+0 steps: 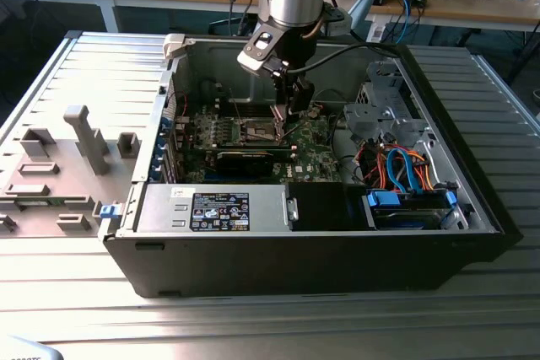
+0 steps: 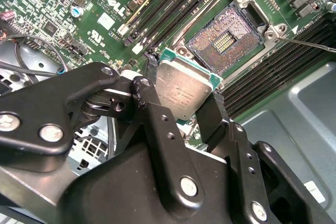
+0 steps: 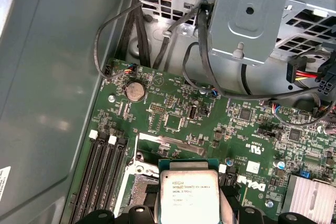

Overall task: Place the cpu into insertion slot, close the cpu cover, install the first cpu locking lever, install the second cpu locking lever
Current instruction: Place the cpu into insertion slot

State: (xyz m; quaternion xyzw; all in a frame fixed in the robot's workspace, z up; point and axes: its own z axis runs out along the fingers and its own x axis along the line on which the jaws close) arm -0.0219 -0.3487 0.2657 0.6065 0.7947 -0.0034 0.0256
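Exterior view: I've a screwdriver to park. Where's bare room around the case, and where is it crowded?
Free: ribbed table in front of the case and to the exterior view's right. Crowded: grey fixtures at that view's left; inside, the claw holds the cpu.

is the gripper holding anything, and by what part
The gripper holds the cpu, pinched by two opposite edges, not yet in the insertion slot.
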